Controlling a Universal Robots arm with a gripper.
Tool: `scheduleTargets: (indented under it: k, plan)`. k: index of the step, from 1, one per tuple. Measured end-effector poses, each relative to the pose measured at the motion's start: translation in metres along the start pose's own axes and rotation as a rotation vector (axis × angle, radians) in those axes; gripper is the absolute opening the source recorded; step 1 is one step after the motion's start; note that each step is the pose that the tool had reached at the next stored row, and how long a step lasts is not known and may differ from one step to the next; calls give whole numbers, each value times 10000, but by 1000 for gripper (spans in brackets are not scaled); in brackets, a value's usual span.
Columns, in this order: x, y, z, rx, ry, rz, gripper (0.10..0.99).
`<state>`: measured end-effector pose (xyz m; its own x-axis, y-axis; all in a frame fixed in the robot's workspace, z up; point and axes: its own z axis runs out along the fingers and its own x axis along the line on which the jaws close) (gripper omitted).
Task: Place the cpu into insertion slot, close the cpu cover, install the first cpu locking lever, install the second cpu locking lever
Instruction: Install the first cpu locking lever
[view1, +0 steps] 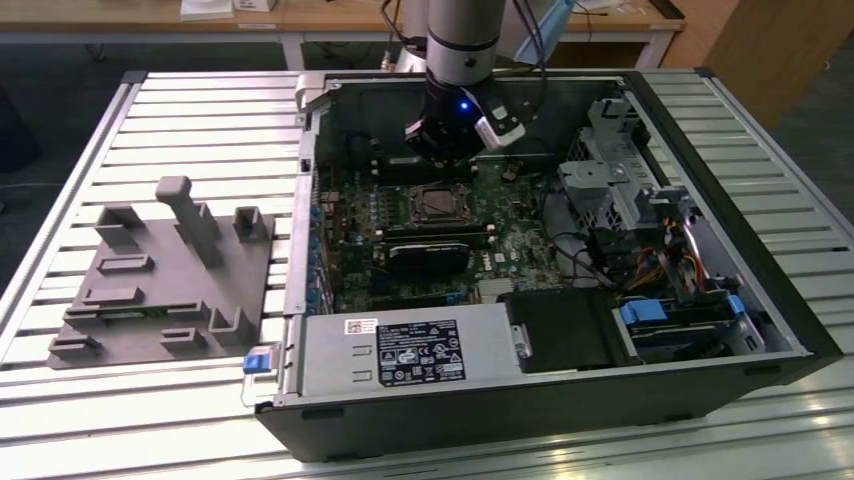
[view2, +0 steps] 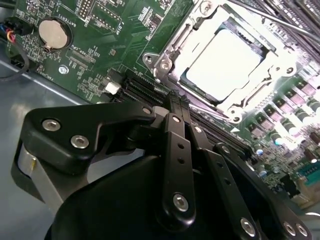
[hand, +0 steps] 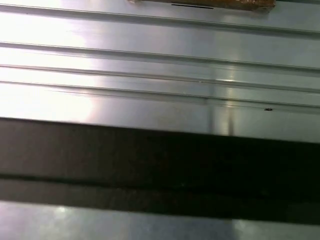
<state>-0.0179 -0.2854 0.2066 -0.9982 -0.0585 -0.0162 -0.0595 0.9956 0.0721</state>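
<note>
The slatted metal worktop (view1: 174, 120) carried an open computer case (view1: 534, 415) lying on its side. On the exterior view's left stood a grey moulded fixture (view1: 160, 270), well apart from the work. Inside the case, the green motherboard (view1: 514, 235) filled the middle, with the power supply (view1: 400, 352) along the near wall and a tangle of cables (view1: 627, 265) toward the exterior view's right.

The arm reached down into the case, its claw (view1: 447, 148) hovering just beyond the insertion slot (view1: 438, 203). The black fan card (view1: 434, 252) lay on the slot's near side. In the second wrist view the claw (view2: 174, 100) looked closed, its tips together and gripping nothing.

The cpu (view2: 225, 60) sat in the slot, and the cpu cover (view2: 175, 47) appeared to lie down around it. So the placing seemed done and the locking levers were probably the step in hand. A thin metal rod (view2: 280, 20) past the socket may have been one lever; whether it was latched could not be told.

Working a lever would call for a fine, low approach, since the socket rim, the card slots and small board parts crowded close. A coin battery (view2: 52, 34) sat off to one side, out of the way.
</note>
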Motion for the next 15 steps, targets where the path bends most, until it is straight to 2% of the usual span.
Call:
scheduleTargets:
  k: [6,15]
  plan:
    - [-10,-5,64,0,-1,0,106]
    - [-11,-3,42,9,-3,-1,106]
